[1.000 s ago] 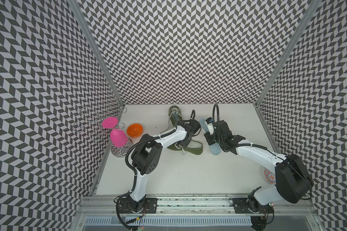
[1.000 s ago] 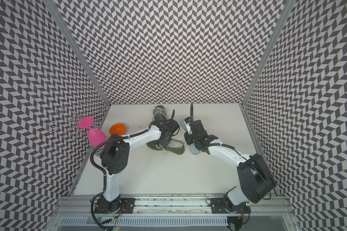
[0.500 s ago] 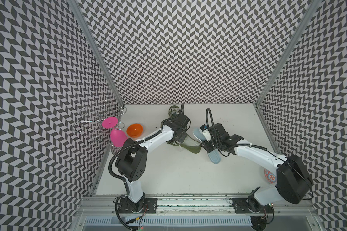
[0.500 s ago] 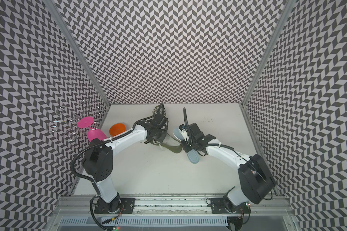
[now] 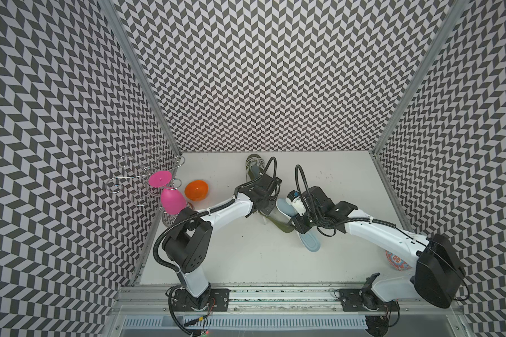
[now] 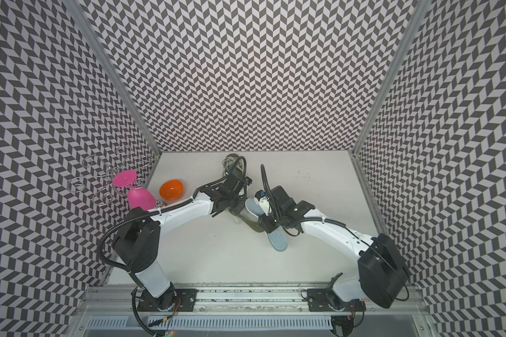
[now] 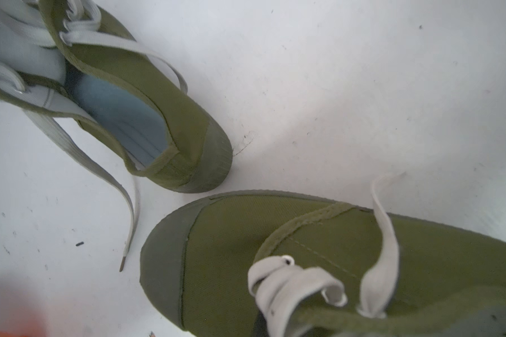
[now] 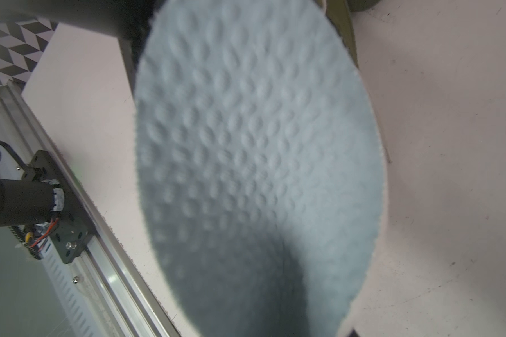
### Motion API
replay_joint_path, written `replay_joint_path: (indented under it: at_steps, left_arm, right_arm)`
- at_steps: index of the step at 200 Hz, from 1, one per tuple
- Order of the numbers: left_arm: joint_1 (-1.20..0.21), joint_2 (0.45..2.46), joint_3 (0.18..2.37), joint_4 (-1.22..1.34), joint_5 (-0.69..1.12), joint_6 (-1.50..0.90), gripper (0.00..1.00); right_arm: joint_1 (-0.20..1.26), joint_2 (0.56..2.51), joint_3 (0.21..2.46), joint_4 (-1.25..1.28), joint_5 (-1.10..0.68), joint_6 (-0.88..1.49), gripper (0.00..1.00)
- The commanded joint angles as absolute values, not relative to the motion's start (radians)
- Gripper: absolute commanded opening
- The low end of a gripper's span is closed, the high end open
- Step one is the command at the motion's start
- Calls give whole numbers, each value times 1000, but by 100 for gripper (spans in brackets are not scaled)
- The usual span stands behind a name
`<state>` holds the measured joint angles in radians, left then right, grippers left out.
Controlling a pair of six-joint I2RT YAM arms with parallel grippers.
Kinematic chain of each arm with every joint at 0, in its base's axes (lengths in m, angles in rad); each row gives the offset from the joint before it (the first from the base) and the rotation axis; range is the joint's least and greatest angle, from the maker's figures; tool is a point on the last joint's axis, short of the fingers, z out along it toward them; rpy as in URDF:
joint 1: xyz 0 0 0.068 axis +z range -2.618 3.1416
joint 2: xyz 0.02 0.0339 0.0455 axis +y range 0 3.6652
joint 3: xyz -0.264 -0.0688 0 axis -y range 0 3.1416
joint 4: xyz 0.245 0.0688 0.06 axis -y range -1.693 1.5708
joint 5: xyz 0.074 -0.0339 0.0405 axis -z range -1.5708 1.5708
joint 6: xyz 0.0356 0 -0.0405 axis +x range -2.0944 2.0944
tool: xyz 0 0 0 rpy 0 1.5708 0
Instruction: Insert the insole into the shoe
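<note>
My right fingers (image 5: 301, 225) were clamped on the middle of the blue insole (image 5: 310, 242), right of center frame, angled across the opening of the green shoe (image 5: 275, 218), not yet in. My left fingers (image 5: 262, 204) were closed by its laces (image 7: 289, 280), presumably steadying it; what they pinched, I couldn't tell.

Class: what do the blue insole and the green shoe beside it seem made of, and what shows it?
The shoe: likely matte cotton canvas, visible weave and stitching; its toe cap smooth, probably rubber. The insole: soft foam or felt, dimpled, fuzzy edge.
</note>
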<state>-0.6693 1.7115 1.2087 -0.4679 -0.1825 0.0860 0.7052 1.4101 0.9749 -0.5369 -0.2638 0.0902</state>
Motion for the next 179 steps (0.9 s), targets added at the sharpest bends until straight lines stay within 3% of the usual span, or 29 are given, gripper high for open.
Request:
replay_joint_path:
  at_steps: [1,93,179]
  left_arm:
    - [-672,1619,1185,-299,-137,113,1]
    - [-708,1571,1150,-241,-120,149,4]
    - [-773,1565,1220,-370,-6,115,8]
  right_arm:
    - [715,1407,946,-516,-310,133,35]
    - [747,1446,969,-575,-306,165,34]
    - [747,1544,1079,-583,-217,218,34]
